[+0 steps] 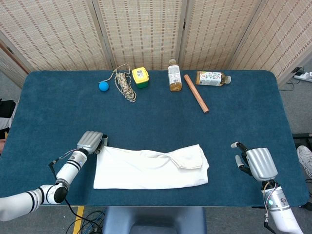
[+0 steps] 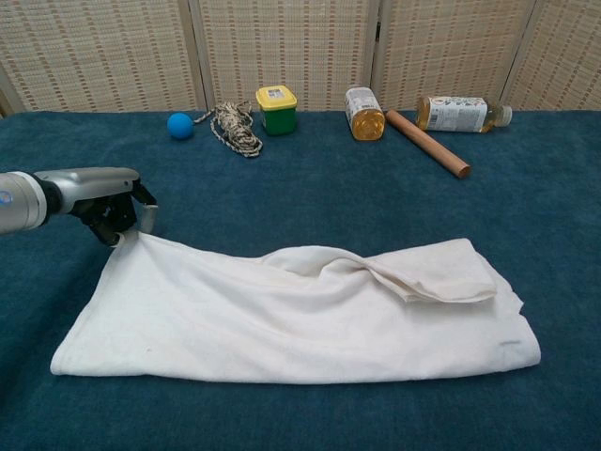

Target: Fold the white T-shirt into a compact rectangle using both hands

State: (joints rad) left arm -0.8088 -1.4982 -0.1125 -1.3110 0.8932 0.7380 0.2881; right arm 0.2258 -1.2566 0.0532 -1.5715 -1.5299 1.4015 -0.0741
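- The white T-shirt (image 2: 300, 315) lies in a long folded band across the near part of the blue counter (image 1: 156, 117), a looser fold bunched toward its right end
- The left robot hand (image 2: 113, 211) pinches the shirt's far left corner
- The right robot hand (image 1: 257, 163) hovers well apart from the cloth, holding nothing, fingers slightly spread
- Bottles (image 1: 174, 75), a rope (image 1: 125, 85) and a ball (image 1: 103, 86) line the far edge

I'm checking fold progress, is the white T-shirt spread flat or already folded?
Partly folded: the white T-shirt lies as a long band with a flap doubled over near its right end. The left hand grips its far left corner.
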